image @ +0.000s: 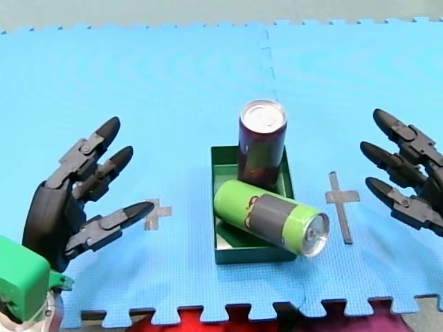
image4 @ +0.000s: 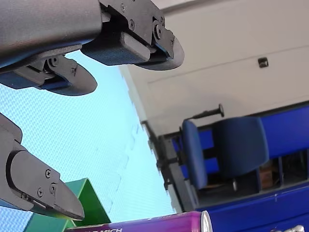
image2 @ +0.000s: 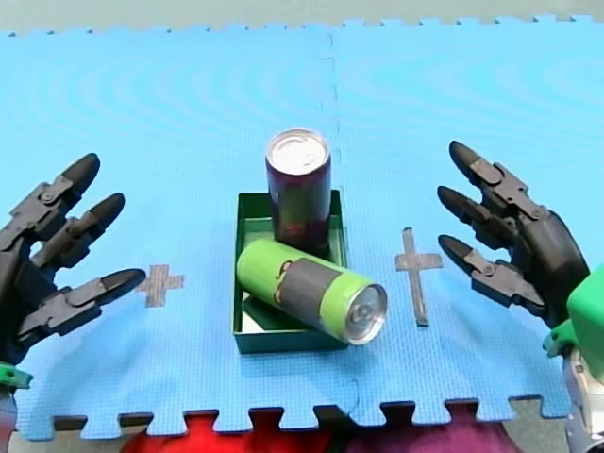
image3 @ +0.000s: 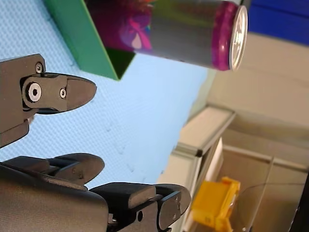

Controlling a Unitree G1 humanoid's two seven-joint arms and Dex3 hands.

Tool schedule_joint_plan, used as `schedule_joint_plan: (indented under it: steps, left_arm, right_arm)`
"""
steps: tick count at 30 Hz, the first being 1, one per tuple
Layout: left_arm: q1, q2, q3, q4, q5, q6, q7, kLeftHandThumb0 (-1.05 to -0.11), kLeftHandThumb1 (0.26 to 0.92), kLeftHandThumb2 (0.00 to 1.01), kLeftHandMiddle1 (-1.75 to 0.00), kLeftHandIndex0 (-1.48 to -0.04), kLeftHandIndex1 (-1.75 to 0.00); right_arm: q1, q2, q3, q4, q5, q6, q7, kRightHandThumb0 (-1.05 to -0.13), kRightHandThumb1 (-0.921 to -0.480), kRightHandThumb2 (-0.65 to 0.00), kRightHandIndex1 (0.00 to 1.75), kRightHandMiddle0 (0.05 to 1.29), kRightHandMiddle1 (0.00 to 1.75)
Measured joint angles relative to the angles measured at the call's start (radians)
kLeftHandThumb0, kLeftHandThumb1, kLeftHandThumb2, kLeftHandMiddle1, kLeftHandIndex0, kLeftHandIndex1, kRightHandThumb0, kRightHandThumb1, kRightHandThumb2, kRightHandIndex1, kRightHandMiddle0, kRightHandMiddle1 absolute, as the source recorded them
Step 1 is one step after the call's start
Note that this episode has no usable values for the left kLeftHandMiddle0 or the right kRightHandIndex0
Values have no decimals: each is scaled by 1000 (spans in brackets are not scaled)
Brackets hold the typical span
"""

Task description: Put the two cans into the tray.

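A blue foam mat (image: 173, 90) with jigsaw edges bears two grey tape crosses (image: 342, 200). On the mat between the crosses sits a green tray (image: 252, 254). A dark purple can (image: 261, 142) stands upright at its far end. A green can (image: 266, 216) with a grey label lies on its side across the near part, its top past the right rim. A beige wall (image4: 231, 72) and a blue chair (image4: 227, 145) lie beyond. Letters like "MICH" show on the purple can. The left hand (image: 79, 194), empty and uncurled, is left of the tray; the right hand (image: 408, 183), likewise empty and uncurled, is right of it.
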Motion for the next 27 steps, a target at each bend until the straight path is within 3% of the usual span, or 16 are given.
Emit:
schedule_joint_plan:
  steps: [5, 27]
  left_arm:
    - [4, 8, 7, -20, -17, 26, -17, -1048, 672, 3, -5, -420, -4]
    - [7, 3, 17, -42, -44, 25, -54, -1048, 685, 4, -2, -452, -9]
  right_arm:
    - [2, -3, 0, -2, 2, 0, 2, -1048, -921, -338, 4, 306, 0]
    - [1, -7, -1, 8, 6, 2, 7, -1048, -921, -342, 3, 303, 0]
